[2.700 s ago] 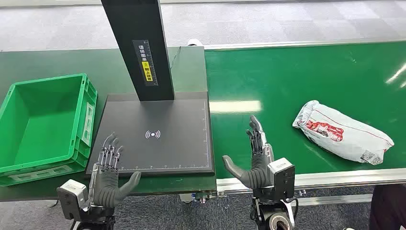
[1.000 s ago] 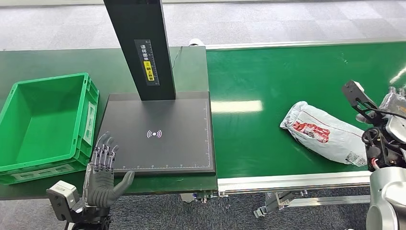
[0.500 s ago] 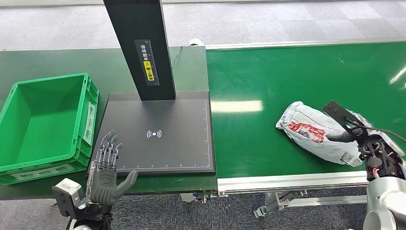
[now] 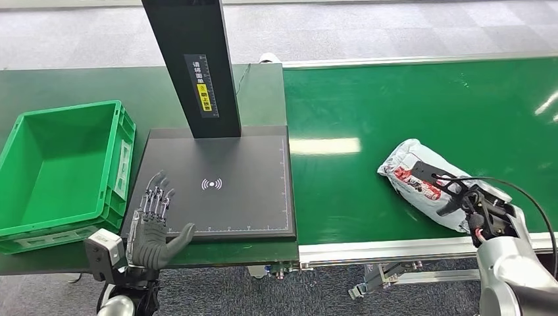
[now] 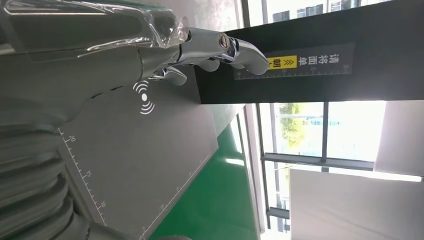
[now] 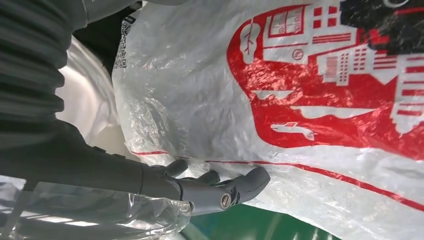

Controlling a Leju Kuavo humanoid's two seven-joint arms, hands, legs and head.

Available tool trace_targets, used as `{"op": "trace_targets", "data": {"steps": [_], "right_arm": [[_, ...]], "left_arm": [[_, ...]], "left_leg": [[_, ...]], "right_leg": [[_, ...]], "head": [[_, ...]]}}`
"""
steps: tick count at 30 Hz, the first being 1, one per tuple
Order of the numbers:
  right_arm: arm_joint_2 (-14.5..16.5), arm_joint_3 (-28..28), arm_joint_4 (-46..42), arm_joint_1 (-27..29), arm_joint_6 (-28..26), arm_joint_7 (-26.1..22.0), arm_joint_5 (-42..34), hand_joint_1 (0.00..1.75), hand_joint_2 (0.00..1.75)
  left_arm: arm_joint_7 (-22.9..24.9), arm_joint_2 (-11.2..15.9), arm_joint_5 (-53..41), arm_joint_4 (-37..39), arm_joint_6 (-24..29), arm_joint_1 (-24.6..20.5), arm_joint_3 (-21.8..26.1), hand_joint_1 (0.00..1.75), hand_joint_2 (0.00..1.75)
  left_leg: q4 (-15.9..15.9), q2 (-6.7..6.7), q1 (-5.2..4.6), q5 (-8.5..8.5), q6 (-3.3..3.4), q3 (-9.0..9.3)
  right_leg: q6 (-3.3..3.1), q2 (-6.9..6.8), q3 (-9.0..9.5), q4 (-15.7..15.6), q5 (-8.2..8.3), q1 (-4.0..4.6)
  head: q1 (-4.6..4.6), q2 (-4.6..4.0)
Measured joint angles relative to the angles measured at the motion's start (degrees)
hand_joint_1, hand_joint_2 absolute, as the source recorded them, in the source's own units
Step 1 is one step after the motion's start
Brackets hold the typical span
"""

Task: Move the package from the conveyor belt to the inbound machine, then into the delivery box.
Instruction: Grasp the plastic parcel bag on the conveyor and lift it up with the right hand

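A white plastic package (image 4: 413,172) with red print lies on the green conveyor belt (image 4: 395,99), at its near right. My right hand (image 4: 470,201) lies over the package's near right end. In the right wrist view its dark fingers (image 6: 235,187) reach along the edge of the package (image 6: 300,125) and touch it, with the bag still resting on the belt. My left hand (image 4: 152,224) is held up with its fingers apart and holds nothing, at the near left corner of the black inbound machine's plate (image 4: 250,164). The left wrist view shows its fingers (image 5: 240,50) above that plate (image 5: 150,160).
The machine's black column (image 4: 194,59) rises from the plate's far edge. An empty green delivery box (image 4: 123,151) stands left of the plate on the dark green table. The belt's metal rail (image 4: 395,250) runs along its near edge.
The package has drifted left along the belt. My right hand has come down from above onto its near right end. The left hand has barely moved.
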Motion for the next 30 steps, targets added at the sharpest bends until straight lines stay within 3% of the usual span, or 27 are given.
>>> {"op": "trace_targets", "data": {"steps": [3, 7, 30], "right_arm": [[0.63, 1.53, 0.18, -0.42, 0.38, 0.98, 0.91, 0.0, 1.75], [0.88, 3.1, 0.39, -0.48, 0.6, 1.41, 2.1, 1.75, 1.75], [0.5, 7.93, 0.6, 1.7, 1.22, -0.34, 5.23, 1.75, 1.75]], "left_arm": [[0.11, -0.27, -0.01, 0.32, 0.0, -0.06, -0.04, 0.0, 1.75], [0.48, -0.39, -0.01, 0.93, 0.02, -0.76, -0.25, 0.0, 1.75], [1.28, -0.76, 1.53, 1.53, 0.09, -0.77, -0.86, 0.0, 1.75]], "left_leg": [[0.0, -0.01, 0.0, 0.0, 0.0, 0.0], [0.0, -0.01, 0.0, 0.0, 0.0, 0.0], [0.0, -0.01, 0.0, 0.0, 0.0, 0.0]], "right_leg": [[0.0, -0.01, -0.01, 0.0, 0.0, 0.0], [0.0, -0.01, 0.0, 0.0, 0.0, 0.0], [0.0, 0.0, -0.01, 0.0, 0.0, 0.01]], "head": [[0.0, 0.01], [0.01, 0.01], [0.01, 0.0]]}}
